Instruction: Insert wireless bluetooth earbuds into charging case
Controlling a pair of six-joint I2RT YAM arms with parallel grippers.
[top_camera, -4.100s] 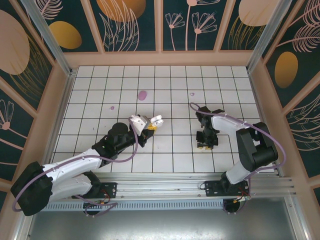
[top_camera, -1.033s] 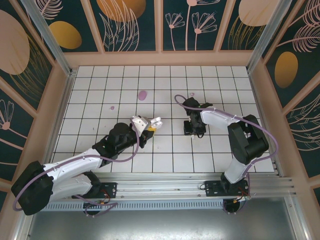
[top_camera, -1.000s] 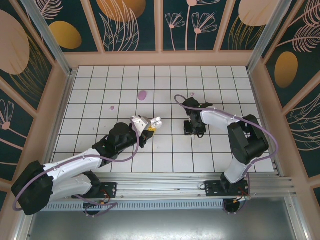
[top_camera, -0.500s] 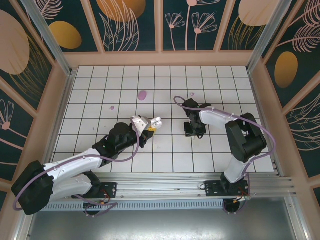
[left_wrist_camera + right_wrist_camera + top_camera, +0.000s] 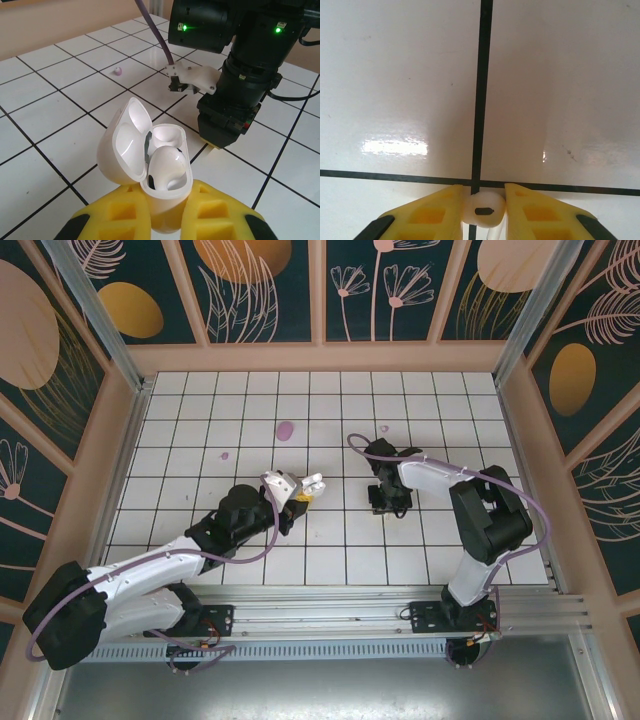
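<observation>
One earbud [image 5: 484,210] in right tool [image 5: 483,195], case [image 5: 145,160] in left tool [image 5: 167,200], mid-floor [image 5: 340,540]

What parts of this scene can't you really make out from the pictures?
1. Left wrist view: the charging case's lower half, hidden between the left gripper's yellow fingers.
2. Right wrist view: most of the earbud pinched by the right gripper, cut off by the bottom edge.
3. Top view: that earbud, hidden under the right gripper's own body.

Glossy plastic, shiny tiles
The case [image 5: 125,150] and earbud [image 5: 485,204] are smooth, glossy white plastic; the tiled table [image 5: 560,100] gleams; yellow pads [image 5: 220,215] at 6 o'clock look matt.
</observation>
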